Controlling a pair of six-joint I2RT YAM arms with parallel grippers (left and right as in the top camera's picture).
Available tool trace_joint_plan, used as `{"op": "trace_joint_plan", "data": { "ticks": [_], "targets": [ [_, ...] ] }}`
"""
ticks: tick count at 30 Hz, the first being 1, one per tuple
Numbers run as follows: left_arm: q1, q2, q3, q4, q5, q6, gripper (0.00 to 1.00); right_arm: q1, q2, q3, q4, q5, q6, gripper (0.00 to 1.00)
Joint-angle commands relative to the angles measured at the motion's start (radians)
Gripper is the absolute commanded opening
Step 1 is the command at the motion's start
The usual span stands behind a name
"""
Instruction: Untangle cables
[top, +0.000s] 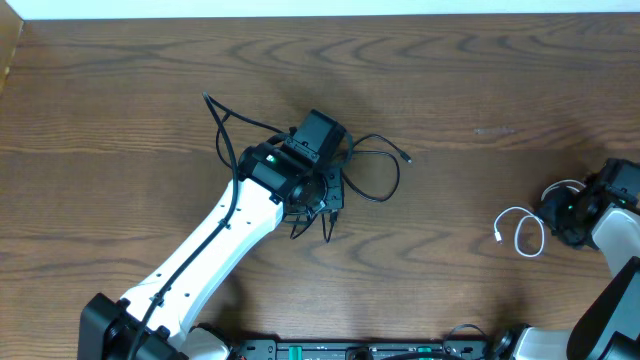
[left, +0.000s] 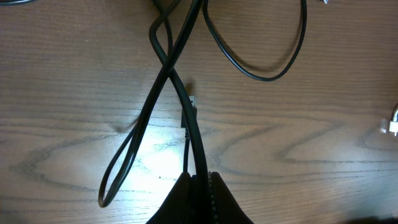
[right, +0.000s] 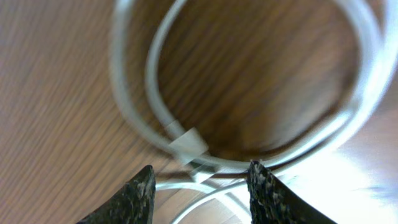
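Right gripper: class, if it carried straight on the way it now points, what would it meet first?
The coiled white cable: its loops and plug lie directly ahead of the open right gripper. The wooden table comes just behind it, though depth is hard to judge.

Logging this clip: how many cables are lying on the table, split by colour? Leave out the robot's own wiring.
Black cables: 2, tangled together
White cables: 1, coiled on its own
Total: 3
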Motion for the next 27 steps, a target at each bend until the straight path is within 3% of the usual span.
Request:
{"op": "trace_joint_plan", "data": {
  "ticks": [1, 6, 14, 18, 21, 27],
  "targets": [
    [0.001, 0.004, 0.005, -0.004, -0.013, 0.006, 0.08, 0.003, 0.0, 0.06, -0.063, -0.157, -0.09, 0.44],
    [0.001, 0.004, 0.005, -0.004, -0.013, 0.006, 0.08, 0.003, 0.0, 0.159, -0.31, -0.155, -0.15, 0.39],
    [0.001, 0.004, 0.005, -0.004, -0.013, 0.006, 0.08, 0.005, 0.001, 0.166, -0.437, -0.159, -0.151, 0.31],
    [0.001, 0.004, 0.005, -0.004, -0.013, 0.006, 0.08, 0.016, 0.001, 0.143, -0.433, -0.159, -0.153, 0.32],
    [0.001, 0.004, 0.005, -0.004, -0.013, 0.006, 0.08, 0.036, 0.001, 0.118, -0.404, -0.159, -0.153, 0.39],
    [0.001, 0.004, 0.005, -0.006, -0.012, 0.006, 0.08, 0.112, 0.001, 0.045, -0.248, -0.159, -0.121, 0.4]
  ]
}}
